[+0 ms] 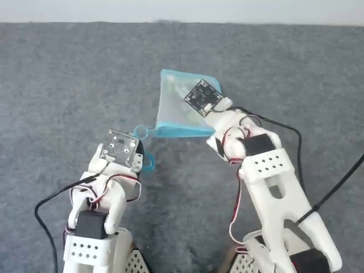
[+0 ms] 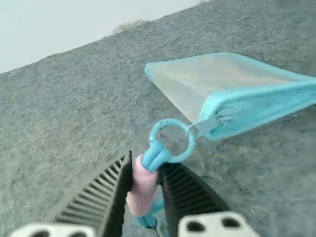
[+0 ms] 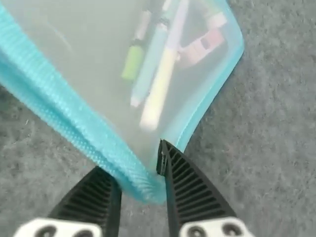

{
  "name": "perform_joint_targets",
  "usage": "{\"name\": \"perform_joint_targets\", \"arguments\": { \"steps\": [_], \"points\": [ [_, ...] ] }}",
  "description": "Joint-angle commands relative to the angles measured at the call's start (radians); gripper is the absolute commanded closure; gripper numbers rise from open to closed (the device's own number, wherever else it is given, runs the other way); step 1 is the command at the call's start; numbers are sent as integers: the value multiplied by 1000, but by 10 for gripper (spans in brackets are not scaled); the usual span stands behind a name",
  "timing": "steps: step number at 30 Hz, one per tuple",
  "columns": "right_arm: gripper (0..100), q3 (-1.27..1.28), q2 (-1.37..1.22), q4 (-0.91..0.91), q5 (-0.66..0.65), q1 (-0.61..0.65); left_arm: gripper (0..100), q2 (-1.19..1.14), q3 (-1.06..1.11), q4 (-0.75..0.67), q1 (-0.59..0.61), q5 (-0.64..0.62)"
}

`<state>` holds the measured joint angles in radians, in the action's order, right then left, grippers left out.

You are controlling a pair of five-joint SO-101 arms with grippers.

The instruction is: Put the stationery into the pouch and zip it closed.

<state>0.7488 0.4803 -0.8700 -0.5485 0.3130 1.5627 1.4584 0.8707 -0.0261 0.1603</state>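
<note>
Translucent blue-edged zip pouch (image 1: pixel 176 108) lies zipper crosswise, its blue pull loop (image 2: pixel 154 157) toward the left gripper (image 2: pixel 144 165), which is opening around it; the outstretched right gripper (image 3: pixel 136 170) pinches the pouch's corner.

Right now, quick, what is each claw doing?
Left gripper: opening around the zip pull.
Right gripper: shut on a corner of the pouch.

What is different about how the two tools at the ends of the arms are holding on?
The left tool is opening around the small blue zipper pull; the right tool clamps a corner of the pouch itself. The left tool sits off the pouch's end, the right tool over its edge. Only the right is shut.
</note>
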Motion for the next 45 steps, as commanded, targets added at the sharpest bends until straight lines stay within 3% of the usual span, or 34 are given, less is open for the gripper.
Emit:
{"name": "perform_joint_targets", "arguments": {
  "steps": [1,7,10,14,17,20,26,34,36,45],
  "points": [
    [888,-34,2,-101,-6,-56,781,14,31,-41,-81,-23],
    [619,-34,5,-248,-6,-48,755,14,64,-5,-244,-18],
    [566,-34,28,-292,-3,-48,754,14,64,29,-288,-17],
    [563,-34,143,-361,84,-47,754,15,42,31,-267,-17],
    [563,-26,282,-397,173,-47,754,15,15,14,-169,-29],
    [563,6,418,-409,253,-47,750,15,-1,-29,-41,-124],
    [564,210,613,-340,272,-48,750,15,-4,-74,98,-204],
    [564,342,771,-315,272,-96,750,15,1,-69,120,-233],
    [564,381,788,-311,272,-117,750,15,27,-74,115,-290],
    [564,592,805,-177,272,-275,750,133,38,-48,157,-328]
  ]
}}
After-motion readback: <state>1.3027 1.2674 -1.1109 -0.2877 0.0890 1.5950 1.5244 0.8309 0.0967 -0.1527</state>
